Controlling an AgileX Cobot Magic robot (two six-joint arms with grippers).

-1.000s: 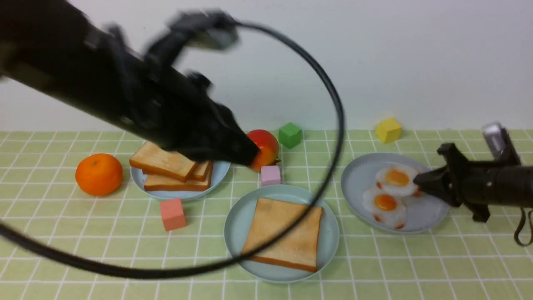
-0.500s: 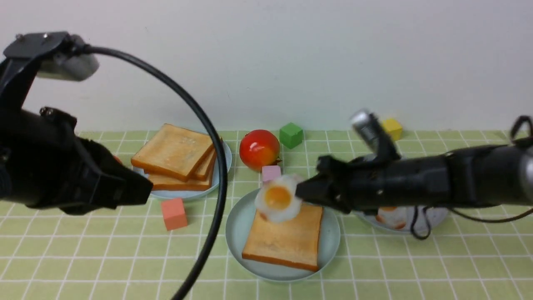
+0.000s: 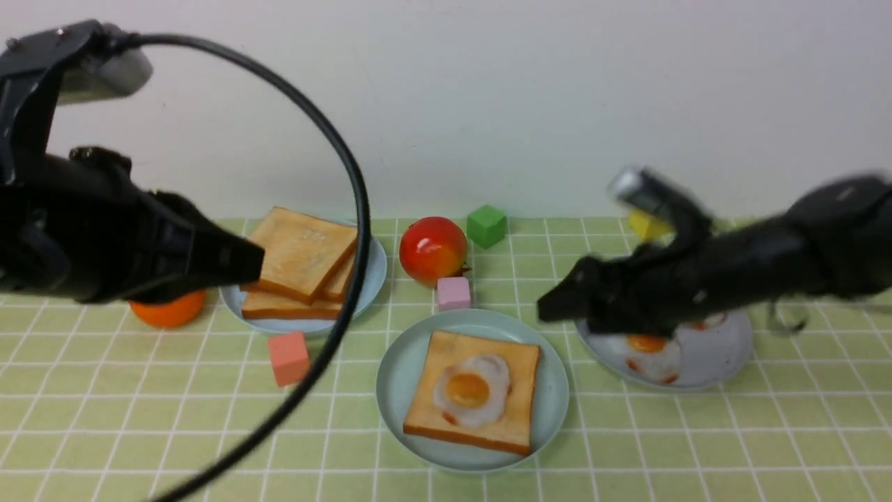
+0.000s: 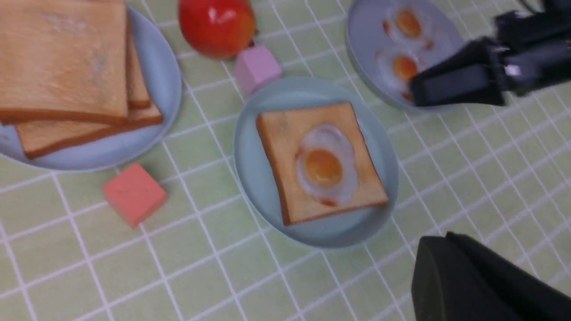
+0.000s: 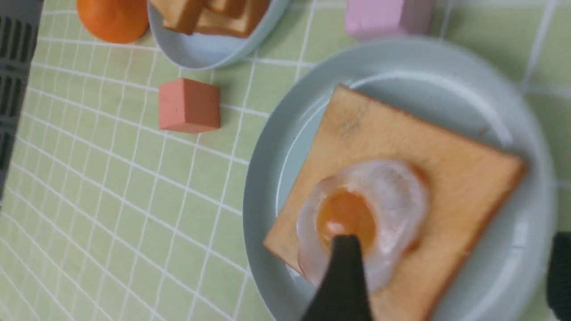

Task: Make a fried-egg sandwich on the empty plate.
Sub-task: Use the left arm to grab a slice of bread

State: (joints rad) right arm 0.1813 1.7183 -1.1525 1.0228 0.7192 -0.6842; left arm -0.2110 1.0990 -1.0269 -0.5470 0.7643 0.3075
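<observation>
The pale teal plate [image 3: 391, 390] sits at the front centre and holds one toast slice [image 3: 519, 390]. A fried egg [image 3: 470, 390] lies flat on that slice. My right gripper [image 3: 550, 310] hovers to the right of and above the plate, open and empty. In the right wrist view its fingers stand wide apart [image 5: 453, 238] over the egg [image 5: 379, 191] and toast [image 5: 401, 133]. My left gripper [image 3: 251, 261] is shut and empty, in front of the toast stack [image 3: 300, 247]. In the left wrist view [image 4: 435, 243] it is high above the table.
Spare toast lies stacked on a pale-blue plate [image 3: 369, 279] at back left. A grey-blue plate [image 3: 728, 348] on the right holds two more eggs. A tomato [image 3: 432, 249], an orange [image 3: 167, 312] and pink [image 3: 453, 293], salmon [image 3: 289, 357], green [image 3: 486, 224] and yellow [image 3: 644, 224] cubes lie around.
My right gripper carried an egg from the right plate over the toast, let it go there, then drew back to the right. My left arm swung back left, then edged towards the toast stack.
</observation>
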